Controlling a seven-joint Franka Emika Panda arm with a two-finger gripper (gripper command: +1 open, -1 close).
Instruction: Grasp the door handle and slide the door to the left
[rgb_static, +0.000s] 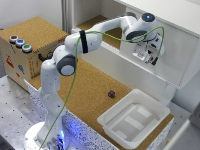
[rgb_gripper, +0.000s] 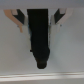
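The gripper (rgb_static: 148, 54) is pressed up to the door (rgb_static: 172, 65) on the white cabinet (rgb_static: 165, 20), above the tray (rgb_static: 150, 107). Its spread fingers (rgb_gripper: 20, 19) straddle the dark handle (rgb_gripper: 40, 35); they should clamp squarely before sliding.

A long brown cork table (rgb_static: 95, 87) fills the middle. A cork box (rgb_static: 30, 47) with coloured buttons (rgb_static: 20, 43) stands at the exterior view's left. The floor (rgb_static: 12, 112) is grey metal with small holes. Light is soft.
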